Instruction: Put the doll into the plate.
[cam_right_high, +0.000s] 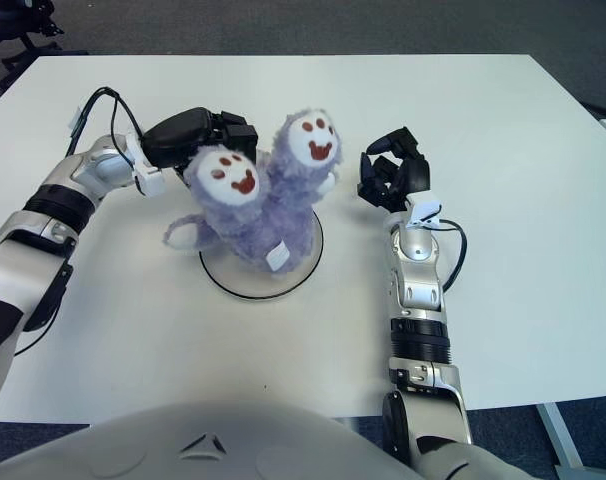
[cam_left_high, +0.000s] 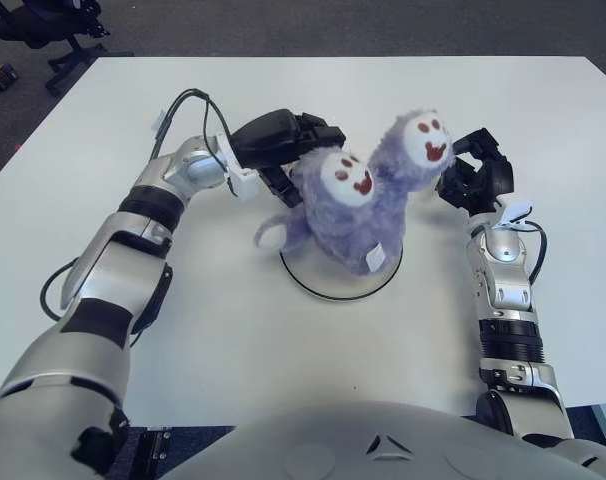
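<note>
The doll (cam_left_high: 358,205) is a furry purple plush with two white foot soles marked with brown paw prints. It sits leaning on the white, black-rimmed plate (cam_left_high: 323,290) in the middle of the table. One paw hangs over the plate's left rim. My left hand (cam_left_high: 305,140) is just behind the doll's left foot, fingers closed on the fur. My right hand (cam_left_high: 473,175) hovers close beside the doll's right foot, fingers loosely bent around nothing.
The white table (cam_left_high: 233,340) stretches wide on all sides of the plate. A black cable (cam_left_high: 188,100) loops over my left forearm. An office chair (cam_left_high: 43,25) stands on the dark floor beyond the far left corner.
</note>
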You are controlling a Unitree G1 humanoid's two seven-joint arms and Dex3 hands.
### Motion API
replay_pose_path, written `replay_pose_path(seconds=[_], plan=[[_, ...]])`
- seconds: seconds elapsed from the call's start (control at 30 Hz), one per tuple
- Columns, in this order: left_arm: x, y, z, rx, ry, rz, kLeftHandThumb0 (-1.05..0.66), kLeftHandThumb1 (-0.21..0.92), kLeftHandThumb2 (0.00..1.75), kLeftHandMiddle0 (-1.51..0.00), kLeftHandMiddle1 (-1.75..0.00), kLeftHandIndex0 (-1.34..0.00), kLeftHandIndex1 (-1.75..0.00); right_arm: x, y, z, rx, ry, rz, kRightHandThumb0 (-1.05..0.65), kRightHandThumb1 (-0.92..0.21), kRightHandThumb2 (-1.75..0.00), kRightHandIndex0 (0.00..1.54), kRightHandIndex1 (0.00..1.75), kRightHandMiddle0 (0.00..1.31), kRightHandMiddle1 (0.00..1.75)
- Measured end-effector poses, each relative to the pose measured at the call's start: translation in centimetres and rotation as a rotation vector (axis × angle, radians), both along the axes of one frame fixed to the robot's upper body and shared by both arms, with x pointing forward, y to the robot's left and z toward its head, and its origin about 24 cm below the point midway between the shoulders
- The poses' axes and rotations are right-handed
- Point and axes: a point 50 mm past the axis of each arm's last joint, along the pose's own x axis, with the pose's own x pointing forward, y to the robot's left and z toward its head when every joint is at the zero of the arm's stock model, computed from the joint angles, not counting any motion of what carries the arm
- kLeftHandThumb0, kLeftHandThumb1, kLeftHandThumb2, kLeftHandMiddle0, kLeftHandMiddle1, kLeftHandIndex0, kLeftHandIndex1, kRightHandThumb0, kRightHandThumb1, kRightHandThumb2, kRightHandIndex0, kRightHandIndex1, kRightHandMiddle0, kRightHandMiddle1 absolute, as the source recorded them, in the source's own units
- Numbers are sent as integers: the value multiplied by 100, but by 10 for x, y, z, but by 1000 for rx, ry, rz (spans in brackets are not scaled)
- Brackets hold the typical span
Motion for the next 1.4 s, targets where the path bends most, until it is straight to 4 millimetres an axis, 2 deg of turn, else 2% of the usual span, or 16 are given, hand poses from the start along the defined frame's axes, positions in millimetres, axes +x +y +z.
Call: replay_pose_path(seconds=[0.1,0.23,0.43,0.5,0.63,0.97,1.03,1.13,1.37,1.4], plan=[[1,0,-1,23,10,-3,-29,92,35,-58,-175,-39,-165,0,0,0,1,1,-1,-38,-66,-87,86,175,36,175],[2,-2,0,70,22,-15,-34,92,38,-49,-175,-34,-162,0,0,0,1,1,-2,-38,-66,-87,86,175,36,175],[3,-1,1,86,34,-19,-36,92,39,-47,-175,-33,-161,0,0,0,1,1,-2,-38,-66,-87,86,175,36,175],[3,-1,1,91,37,-20,-57,92,40,-48,-158,-31,-147,0,0,0,1,1,-2,-38,-66,-87,86,175,36,175],[1,-1,0,103,36,-34,-73,92,39,-51,-140,-30,-137,0,0,0,1,3,-2,-38,-66,-87,85,175,36,175],[0,0,2,107,34,-51,-78,92,39,-53,-131,-30,-133,0,-1,-1,2,9,-2,-38,-66,-87,86,175,36,175],[0,0,2,108,35,-55,-82,92,35,-53,-117,-26,-114,0,-1,-1,2,9,-3,-38,-66,-87,86,175,36,175],[0,1,2,113,41,-66,-84,92,34,-53,-104,-24,-97,0,-1,-1,2,11,-3,-38,-66,-87,85,175,36,175],[1,1,4,120,48,-82,-85,92,34,-53,-98,-23,-88,1,-1,-1,2,15,-3,-38,-66,-86,85,175,36,175],[1,1,4,120,50,-82,-87,92,36,-53,-90,-23,-73,1,-1,-1,3,15,-3,-38,-66,-86,85,175,36,175]])
